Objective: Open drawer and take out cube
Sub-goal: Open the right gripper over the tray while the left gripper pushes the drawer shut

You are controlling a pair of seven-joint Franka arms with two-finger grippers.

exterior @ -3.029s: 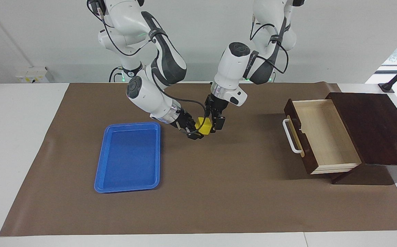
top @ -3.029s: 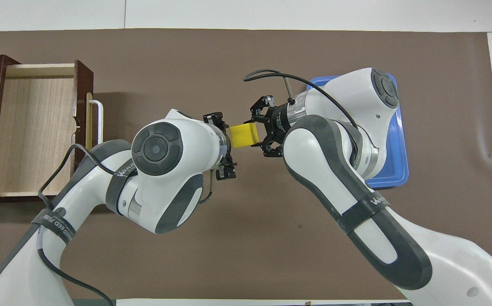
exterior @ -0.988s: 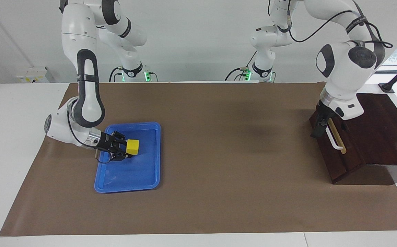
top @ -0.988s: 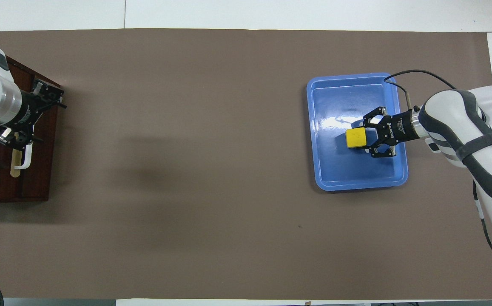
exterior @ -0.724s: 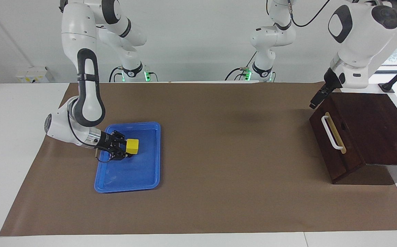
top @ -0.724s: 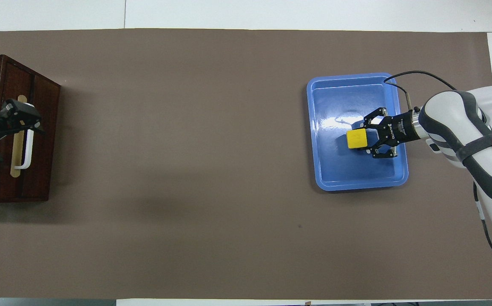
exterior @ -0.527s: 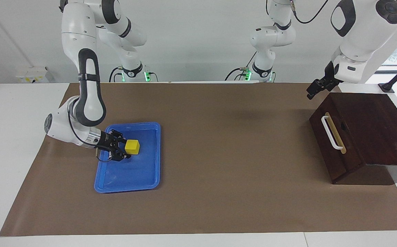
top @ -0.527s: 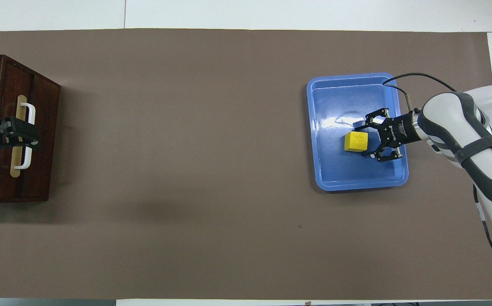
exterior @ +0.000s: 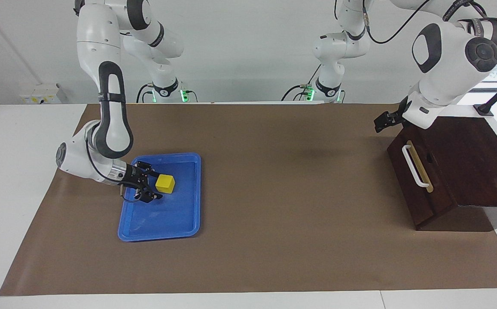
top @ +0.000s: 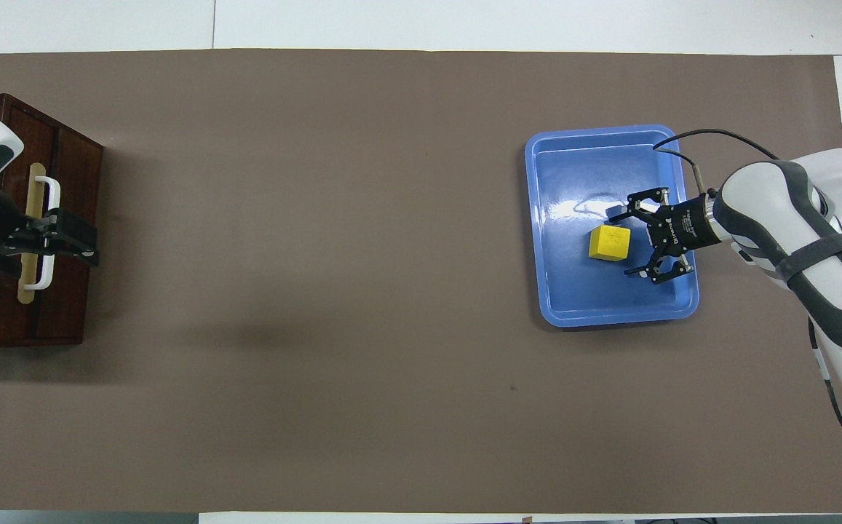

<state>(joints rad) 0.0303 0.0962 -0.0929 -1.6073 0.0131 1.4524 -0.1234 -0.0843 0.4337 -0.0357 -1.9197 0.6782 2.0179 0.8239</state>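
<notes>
A: Cube (exterior: 165, 183) position was noted: it lay in the tray (exterior: 187, 223), toward the right arm's end of the counter (exterior: 274, 240), just off the fingertips of the right end effector (exterior: 148, 185), whose jaws were spread wide and held nothing.

B: And the drawer (exterior: 420, 189)?

A: It was seen pushed shut, handle (exterior: 414, 166) showing, at the left arm's end. Nothing of its inside could be seen. The left end effector (exterior: 381, 122) was found raised over the mat beside the drawer's front; its jaws appeared open and empty.

B: Contents of the tray?

A: Only the cube was seen in it. The task was judged essentially done, with the right arm nearer the cube.
</notes>
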